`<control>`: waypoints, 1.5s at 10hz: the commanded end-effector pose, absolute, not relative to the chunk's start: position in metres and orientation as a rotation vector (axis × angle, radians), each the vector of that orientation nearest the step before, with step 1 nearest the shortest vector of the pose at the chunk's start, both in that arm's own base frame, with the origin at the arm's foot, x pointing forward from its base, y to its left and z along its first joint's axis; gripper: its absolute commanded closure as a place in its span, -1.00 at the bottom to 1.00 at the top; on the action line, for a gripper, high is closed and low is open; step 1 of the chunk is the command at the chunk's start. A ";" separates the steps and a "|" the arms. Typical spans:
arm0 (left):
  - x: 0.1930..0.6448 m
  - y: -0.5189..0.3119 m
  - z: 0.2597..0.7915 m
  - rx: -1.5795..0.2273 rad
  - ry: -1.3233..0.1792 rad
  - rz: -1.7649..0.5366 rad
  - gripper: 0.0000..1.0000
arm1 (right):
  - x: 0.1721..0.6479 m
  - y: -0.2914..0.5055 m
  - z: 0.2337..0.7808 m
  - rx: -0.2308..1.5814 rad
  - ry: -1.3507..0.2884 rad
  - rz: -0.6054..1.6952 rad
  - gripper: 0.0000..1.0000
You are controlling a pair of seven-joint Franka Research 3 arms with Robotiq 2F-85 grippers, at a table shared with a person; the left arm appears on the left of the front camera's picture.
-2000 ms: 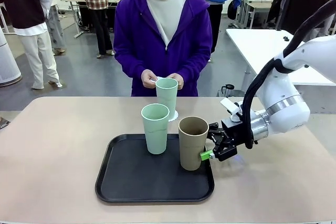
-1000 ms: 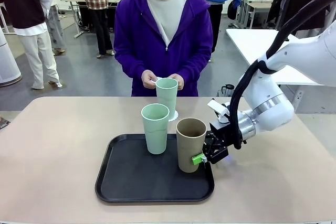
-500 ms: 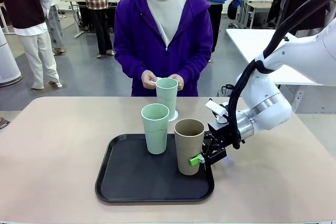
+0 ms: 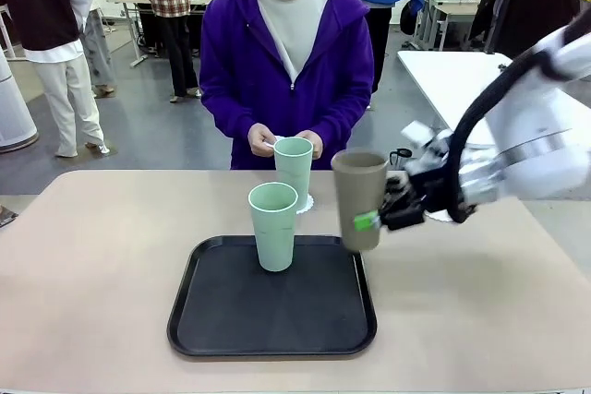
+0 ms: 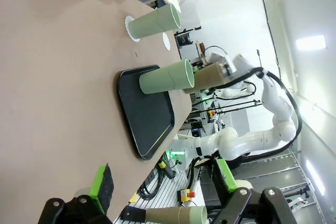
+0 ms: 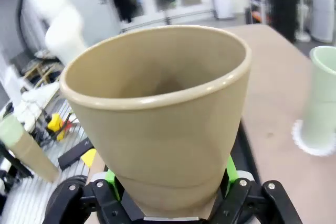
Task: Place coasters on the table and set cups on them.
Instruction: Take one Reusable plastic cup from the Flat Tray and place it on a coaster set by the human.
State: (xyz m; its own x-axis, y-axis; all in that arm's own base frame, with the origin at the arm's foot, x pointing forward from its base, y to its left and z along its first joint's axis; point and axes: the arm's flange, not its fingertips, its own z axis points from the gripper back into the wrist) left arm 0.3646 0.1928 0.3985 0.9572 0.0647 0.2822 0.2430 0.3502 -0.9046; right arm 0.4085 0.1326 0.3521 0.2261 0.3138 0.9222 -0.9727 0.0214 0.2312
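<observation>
right jaws clamped on the brown cup, held up over the tray's far right corner

your right jaws are closed tight on the brown cup, gripping low on its wall. one green pad shows on the near side in the front view, and the right wrist view has a pad on either side of the cup. the cup is upright with a slight lean, and its inside looks empty. its base hangs clear of the black tray, above the tray's far right corner. the right arm comes in from the right, with its wrist over the beige surface.

next out, a mint cup stands upright in the tray's far half, left of the brown cup and apart from it. behind it and off the tray, the far mint cup stands on a lacy white coaster, near the brown cup's left side but not touching it. in the left wrist view a second coaster lies bare on the surface beyond that cup.

the person stands at the far side with both hands close behind the far mint cup's rim. one hand holds something small and white; you cannot tell what it is.

your left jaws are spread wide with nothing between the fingers, well apart from the tray and the cups.
</observation>
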 end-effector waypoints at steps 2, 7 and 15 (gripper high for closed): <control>0.364 0.195 0.400 -1.220 -0.304 -0.135 -1.00 | 0.381 0.083 0.448 1.050 -0.787 1.063 1.00; 0.364 0.195 0.400 -1.220 -0.304 -0.135 -1.00 | 0.380 0.036 0.511 1.046 -0.931 1.039 1.00; 0.364 0.195 0.400 -1.220 -0.304 -0.135 -1.00 | 0.448 -0.009 0.501 0.972 -1.035 0.996 -0.67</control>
State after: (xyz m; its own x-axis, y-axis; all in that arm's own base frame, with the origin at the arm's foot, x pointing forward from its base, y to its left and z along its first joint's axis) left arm 0.3646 0.1932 0.3985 0.9572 0.0653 0.2821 0.2427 0.3503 -0.9046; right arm 0.4034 0.0130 0.5082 0.2308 0.2129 0.9494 -0.9587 0.2165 0.1845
